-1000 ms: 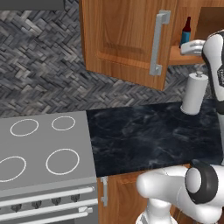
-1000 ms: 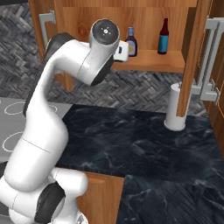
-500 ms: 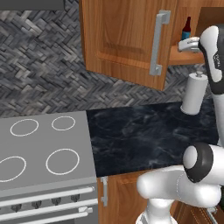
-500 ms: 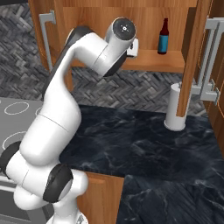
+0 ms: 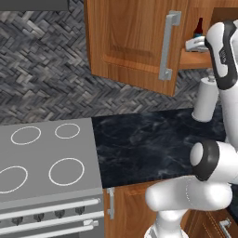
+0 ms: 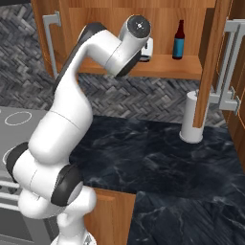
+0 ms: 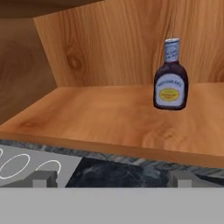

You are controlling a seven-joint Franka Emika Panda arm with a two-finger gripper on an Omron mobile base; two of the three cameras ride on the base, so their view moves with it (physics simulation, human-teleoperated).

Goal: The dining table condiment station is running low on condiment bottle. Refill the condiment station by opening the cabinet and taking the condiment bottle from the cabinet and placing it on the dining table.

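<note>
Gripper (image 7: 113, 179): jaws stand wide apart with nothing between them; in the hand view the two finger tips rise at the front edge of the shelf.
Arm change: a second ago the hand hung in front of the shelf with its round wrist cap left of the squat bottle in the right base view; now the wrist has swung up and to the right, and the hand is still short of the shelf edge.
Cabinet (image 6: 167, 28): both doors swung open, the wooden shelf (image 7: 113, 118) in plain sight.
Condiment bottle (image 7: 171, 78): dark sauce bottle with a pale cap and a yellow label, upright on the shelf near the back wall, well apart from the finger tips and off to the right in the hand view.
Bottle change: none; it stands where it stood.
Second bottle (image 6: 179, 39): tall, brown neck, blue body, upright further right on the same shelf.
Paper towel roll (image 6: 191, 117): upright on the black counter (image 6: 158, 158) below the cabinet, unmoved.
Stove top (image 5: 42, 158): grey with white rings, left of the counter.
Base: views unchanged, so the base has not driven.
</note>
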